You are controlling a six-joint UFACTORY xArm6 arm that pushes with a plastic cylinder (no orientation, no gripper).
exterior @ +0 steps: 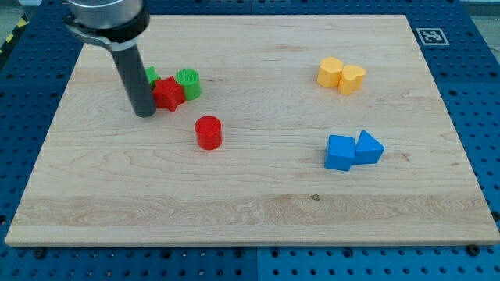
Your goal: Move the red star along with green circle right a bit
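Note:
The red star (169, 94) lies at the upper left of the wooden board (250, 195). The green circle (188, 83) touches its upper right side. A second green block (151, 76) peeks out behind the rod, at the star's upper left; its shape is mostly hidden. My tip (145, 114) rests on the board just left of the red star, touching or almost touching it.
A red cylinder (208, 132) stands below and right of the star. A yellow hexagon-like block (330, 72) and a yellow heart-like block (351, 79) sit together at the upper right. A blue cube (340, 152) and blue triangle (369, 147) sit at the right.

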